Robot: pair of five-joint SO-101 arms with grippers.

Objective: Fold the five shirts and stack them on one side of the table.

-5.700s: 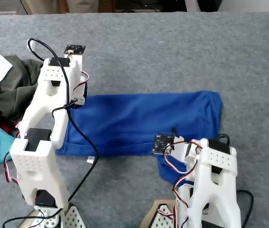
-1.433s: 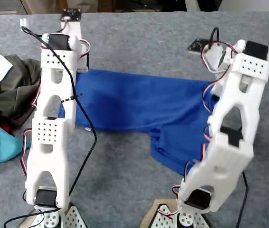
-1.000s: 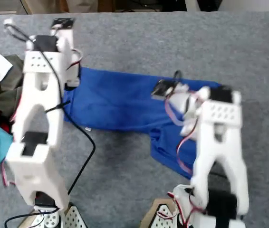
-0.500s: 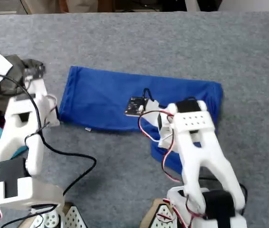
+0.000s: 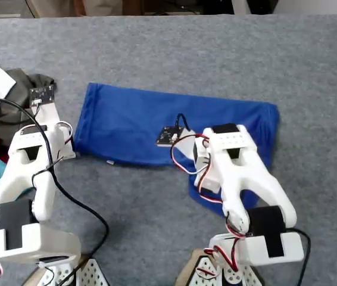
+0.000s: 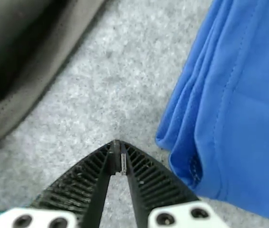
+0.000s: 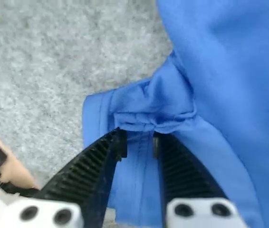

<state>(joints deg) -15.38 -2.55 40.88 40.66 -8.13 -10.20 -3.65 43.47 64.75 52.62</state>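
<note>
The blue shirt (image 5: pixel 156 125) lay flat mid-table, its long axis running across in front of both arms, with one sleeve (image 7: pixel 125 107) poking from its near edge toward our right arm's base. Our right gripper (image 7: pixel 138 140) was nearest that sleeve, jaws a narrow gap apart over a puckered fold of it. Our left gripper (image 6: pixel 117 154), jaws pressed together and empty, hung over the bare table (image 6: pixel 101 90) just beside the shirt's end, between it and a dark garment (image 6: pixel 25 52)
</note>
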